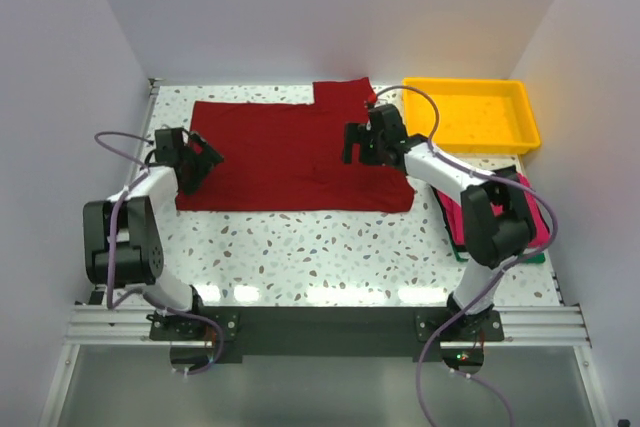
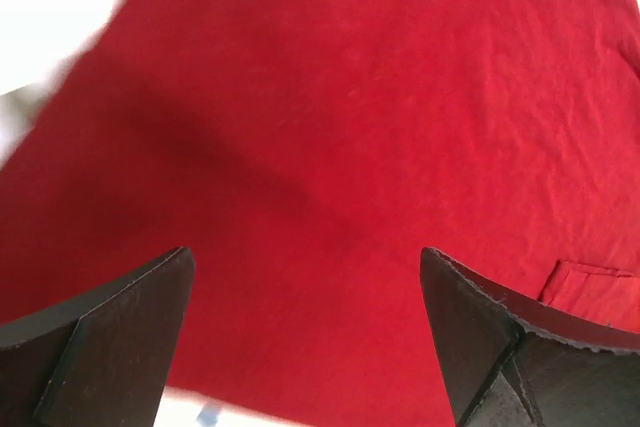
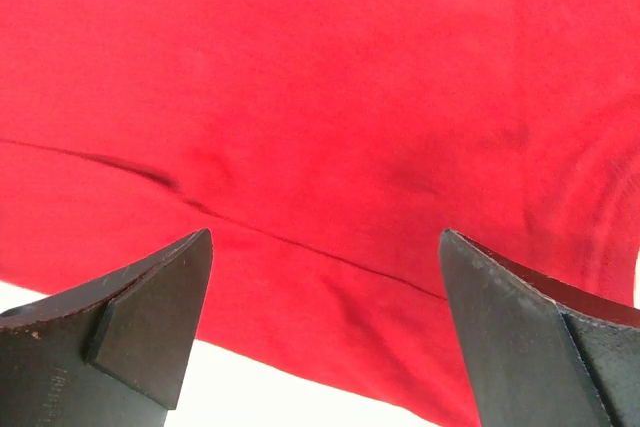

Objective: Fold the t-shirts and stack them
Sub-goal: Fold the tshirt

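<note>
Evidently early days: the maroon t-shirt (image 1: 290, 152) lies folded only lengthwise, the left gripper (image 2: 305, 257) and right gripper (image 3: 325, 237) gape empty above it, and the other shirts (image 1: 541, 221) sit heaped at near right.

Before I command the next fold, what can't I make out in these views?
- Top view: the right arm covers most of the pile of shirts; how many there are and how neatly they are stacked is unreadable.
- Both wrist views: the maroon t-shirt fills the frame, and its outline is mostly cut off.
- Left wrist view: the top-left corner is washed out and blurred.
</note>
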Motion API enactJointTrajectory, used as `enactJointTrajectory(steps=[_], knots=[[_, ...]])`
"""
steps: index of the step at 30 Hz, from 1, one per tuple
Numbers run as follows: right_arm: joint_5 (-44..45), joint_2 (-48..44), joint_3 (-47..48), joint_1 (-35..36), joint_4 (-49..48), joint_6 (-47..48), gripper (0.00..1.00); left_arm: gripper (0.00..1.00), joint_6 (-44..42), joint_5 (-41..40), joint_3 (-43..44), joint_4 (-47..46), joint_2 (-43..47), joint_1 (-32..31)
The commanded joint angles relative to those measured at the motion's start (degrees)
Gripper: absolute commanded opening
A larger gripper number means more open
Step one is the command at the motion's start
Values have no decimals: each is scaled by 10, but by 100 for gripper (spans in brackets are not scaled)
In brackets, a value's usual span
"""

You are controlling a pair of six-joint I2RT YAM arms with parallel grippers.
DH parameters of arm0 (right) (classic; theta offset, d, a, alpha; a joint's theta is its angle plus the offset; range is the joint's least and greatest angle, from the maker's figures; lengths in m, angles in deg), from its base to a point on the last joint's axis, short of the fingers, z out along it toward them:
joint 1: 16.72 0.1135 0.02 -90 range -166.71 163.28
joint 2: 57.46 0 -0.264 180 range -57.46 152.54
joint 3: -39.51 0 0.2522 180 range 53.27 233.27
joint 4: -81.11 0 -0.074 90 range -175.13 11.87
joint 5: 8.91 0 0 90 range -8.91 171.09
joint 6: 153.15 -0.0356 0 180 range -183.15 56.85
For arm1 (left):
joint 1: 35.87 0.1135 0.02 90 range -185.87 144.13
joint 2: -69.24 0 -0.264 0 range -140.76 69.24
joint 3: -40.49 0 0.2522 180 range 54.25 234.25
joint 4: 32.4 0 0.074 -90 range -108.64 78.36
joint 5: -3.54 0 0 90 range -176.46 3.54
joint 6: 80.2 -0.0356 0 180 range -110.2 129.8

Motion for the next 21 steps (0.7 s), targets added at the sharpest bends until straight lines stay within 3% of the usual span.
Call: enactJointTrajectory(steps=[1,4,11,21], knots=[[59,39,-5,-2,42,18,99,100,-15,71,53,-57,-68,-13],[60,72,15,-1,58,20,99,100,-16,55,72,-49,-125,-24],[54,71,-43,-1,51,8,99,100,-23,10,15,-40,-122,-26],[71,-63,-234,10,91,-51,99,100,-7,-18,-142,1,-25,-41]])
